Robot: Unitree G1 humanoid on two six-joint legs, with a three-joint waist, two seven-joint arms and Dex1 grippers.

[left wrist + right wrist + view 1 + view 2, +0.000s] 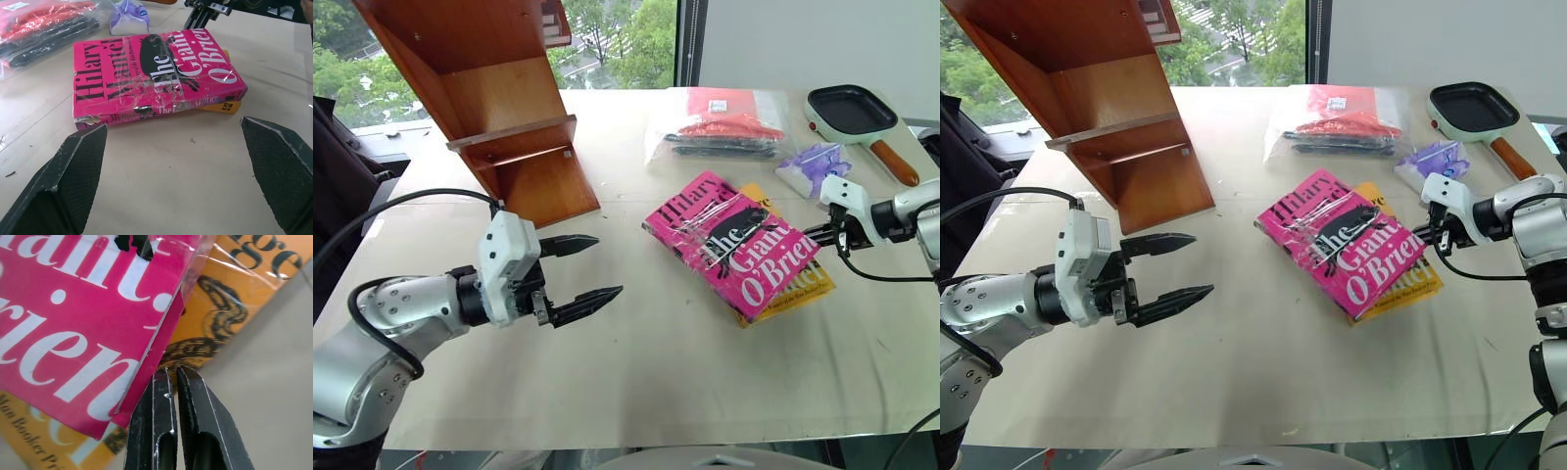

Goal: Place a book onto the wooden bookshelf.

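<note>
Your closed right gripper (168, 377) noses the glossy pink paperback book (732, 243) lying on a yellow paperback (230, 308); ahead of your wide-open left gripper (579, 276), pushing may slide both books together.

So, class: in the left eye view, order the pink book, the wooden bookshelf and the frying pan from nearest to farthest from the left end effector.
1. The wooden bookshelf, just beyond the left end effector.
2. The pink book, mid-table to its right.
3. The frying pan, far right corner.
</note>
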